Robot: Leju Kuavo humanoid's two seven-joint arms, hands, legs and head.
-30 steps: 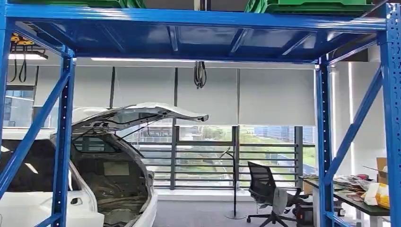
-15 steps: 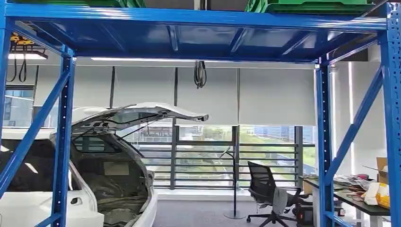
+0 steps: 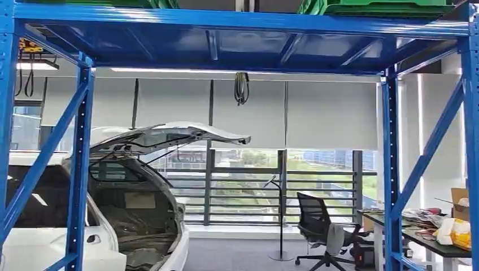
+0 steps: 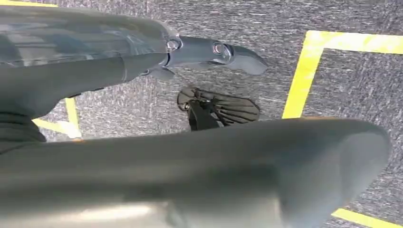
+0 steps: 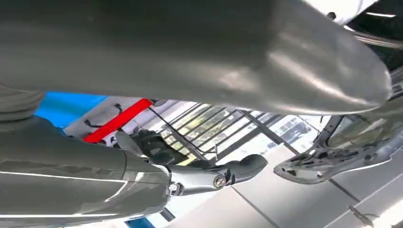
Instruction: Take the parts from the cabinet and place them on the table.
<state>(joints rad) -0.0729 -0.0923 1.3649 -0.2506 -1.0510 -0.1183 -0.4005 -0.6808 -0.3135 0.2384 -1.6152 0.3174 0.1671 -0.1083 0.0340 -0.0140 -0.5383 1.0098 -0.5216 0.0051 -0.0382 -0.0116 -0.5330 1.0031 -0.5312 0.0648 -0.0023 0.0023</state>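
The blue rack [image 3: 237, 25] is standing directly in front of the robot, its upper shelf spanning the top of the head view. Green bins [image 3: 378, 7] are sitting on top of that shelf, high above both hands; whether they are holding parts cannot be told.

The left hand [image 4: 209, 52] is hanging over grey carpet [image 4: 351, 80] marked with yellow tape lines [image 4: 304, 71]. Its thumb and one dark finger are extending apart with nothing between them, so the hand is holding nothing.

The right hand [image 5: 214, 178] is pointing toward the railing [image 3: 243, 189] and the white car [image 3: 135, 186] with the raised tailgate. Its fingers are spread, and it is grasping nothing.

Beyond the rack, off to the right-hand side, a black office chair [image 3: 319, 226] is standing beside a cluttered desk [image 3: 429, 237].
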